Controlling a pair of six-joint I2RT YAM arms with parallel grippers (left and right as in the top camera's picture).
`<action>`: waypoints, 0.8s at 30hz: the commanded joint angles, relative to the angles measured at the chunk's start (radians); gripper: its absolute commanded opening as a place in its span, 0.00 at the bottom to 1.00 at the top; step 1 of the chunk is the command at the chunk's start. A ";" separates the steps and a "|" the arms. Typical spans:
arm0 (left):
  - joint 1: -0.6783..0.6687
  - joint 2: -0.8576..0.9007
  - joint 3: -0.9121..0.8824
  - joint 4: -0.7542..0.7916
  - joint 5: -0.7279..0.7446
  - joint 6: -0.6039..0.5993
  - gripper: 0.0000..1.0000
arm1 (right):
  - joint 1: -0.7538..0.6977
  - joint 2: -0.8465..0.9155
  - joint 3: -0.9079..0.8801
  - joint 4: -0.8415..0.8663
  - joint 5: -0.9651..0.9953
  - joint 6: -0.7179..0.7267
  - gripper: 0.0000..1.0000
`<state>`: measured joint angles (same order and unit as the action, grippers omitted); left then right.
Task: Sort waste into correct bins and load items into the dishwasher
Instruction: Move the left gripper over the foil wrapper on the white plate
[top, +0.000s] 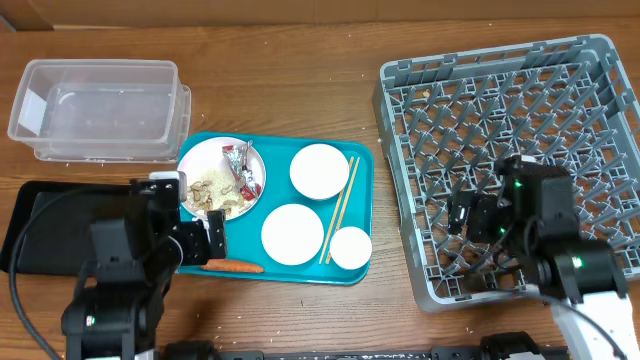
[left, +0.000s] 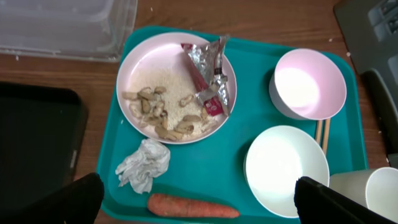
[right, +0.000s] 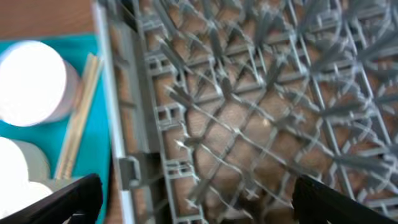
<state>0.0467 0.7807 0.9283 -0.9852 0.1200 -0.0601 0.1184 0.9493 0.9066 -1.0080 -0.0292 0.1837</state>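
A wooden bench (top: 300, 90) carried a teal tray (left: 186, 177). The left claw (left: 199, 190) hung wide open over the carrot (left: 193, 206), which lay lengthwise from finger to finger. The right claw (right: 196, 193), also wide open, hovered over the grey dish rack (top: 500, 100), farther off.

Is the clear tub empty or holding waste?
Empty: the clear tub shows only its bare floor; wrapper and scraps lie on the plate.

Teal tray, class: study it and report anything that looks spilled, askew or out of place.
Nothing is spilled or broken. Out of place: a red-silver wrapper lies on the plate against the food scraps, and a crumpled tissue and a carrot lie loose on the teal tray.
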 joint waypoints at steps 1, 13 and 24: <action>0.005 0.055 0.026 -0.011 0.011 -0.023 1.00 | -0.002 0.085 0.075 -0.028 0.048 0.027 1.00; 0.005 0.096 0.026 -0.005 0.011 -0.034 1.00 | -0.002 0.148 0.134 -0.020 -0.005 0.048 1.00; 0.005 0.096 0.026 0.053 0.066 -0.061 1.00 | -0.002 0.148 0.137 -0.015 -0.028 -0.002 1.00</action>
<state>0.0467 0.8803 0.9287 -0.9607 0.1394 -0.1043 0.1184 1.0988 1.0023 -1.0313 -0.0467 0.2050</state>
